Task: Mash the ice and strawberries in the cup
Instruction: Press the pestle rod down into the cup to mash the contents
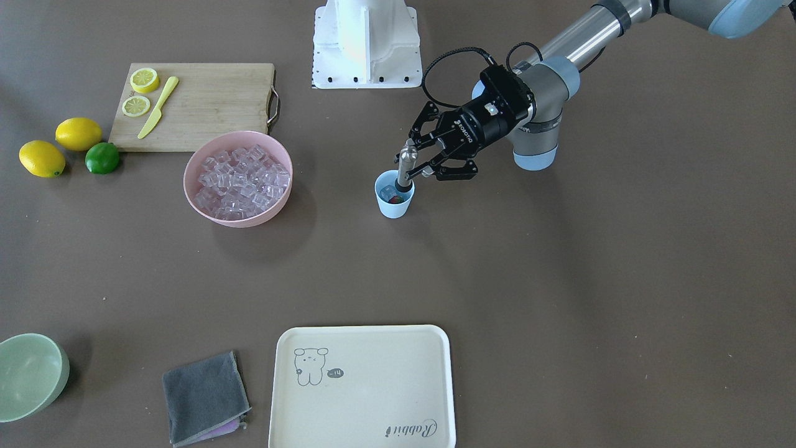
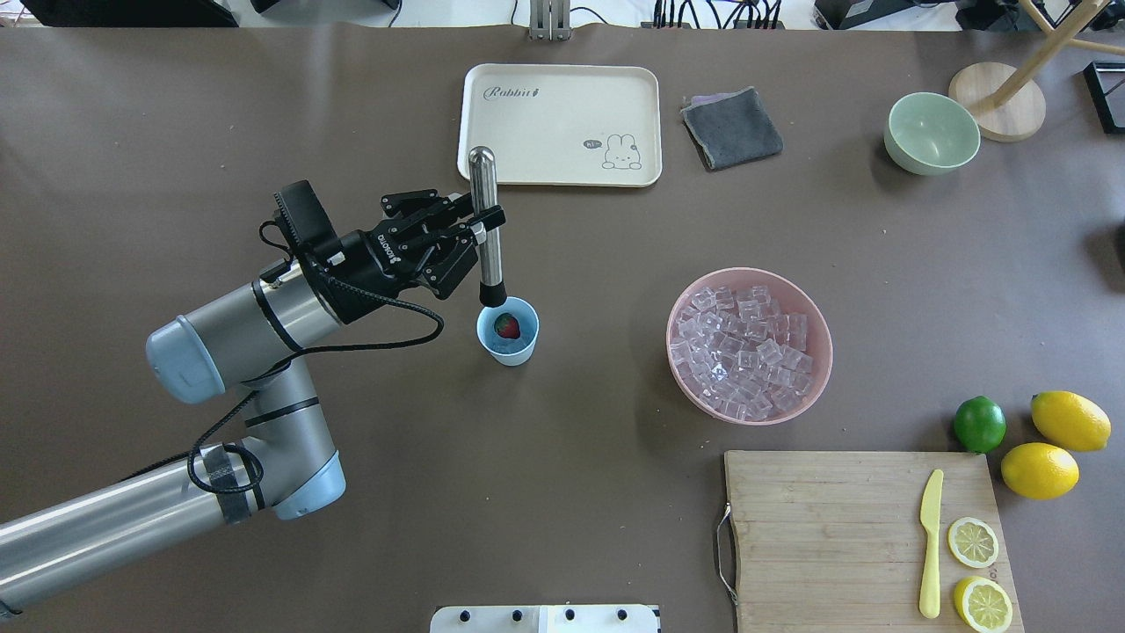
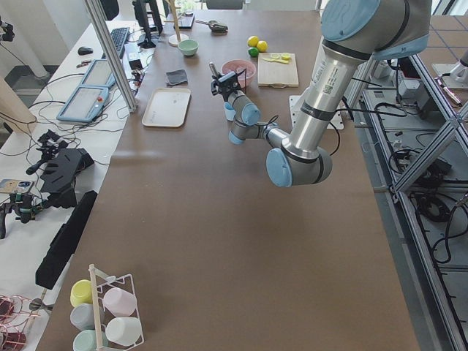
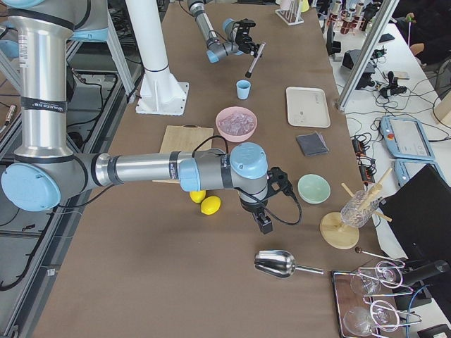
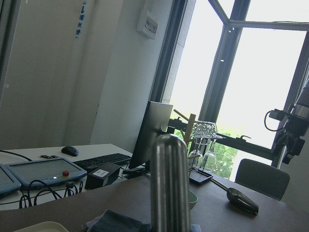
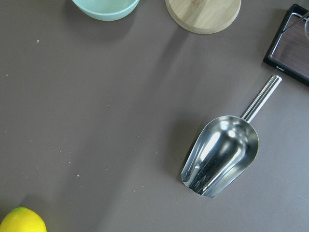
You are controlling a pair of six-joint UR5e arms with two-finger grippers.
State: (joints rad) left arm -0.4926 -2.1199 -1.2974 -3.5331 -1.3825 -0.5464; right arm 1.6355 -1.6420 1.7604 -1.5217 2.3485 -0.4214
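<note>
Left gripper [image 2: 479,230] is clamped on the steel muddler [image 2: 489,264], its tip at the cup [image 2: 510,350] left of the pink bowl [image 2: 817,369]. Strawberry [image 2: 506,326] and ice [image 1: 388,193] lie inside. It should press straight down, centred and gentle, so the cup doesn't tip. Right gripper [image 4: 264,224]: fingers wide open and empty.

From where I stand the tabletop [image 1: 559,280] is a smooth, matt brown sheet. The muddler [image 2: 481,180] has a brushed metal shaft with a dull sheen and a black matt tip. The left claw [image 2: 482,227] is matt black (metal or plastic, I cannot tell). The cup [image 2: 510,354] is smooth pale blue plastic. The ice [image 2: 747,352] is clear and glassy, and the pink bowl [image 1: 249,219] has a satin, plastic look. The cutting board [image 2: 835,527] is pale wood with a visible grain. The cloth [image 2: 731,127] is grey napped fabric, and the tray [image 2: 554,123] is cream and smooth. The scoop [image 6: 222,154] is mirror-polished metal.
</note>
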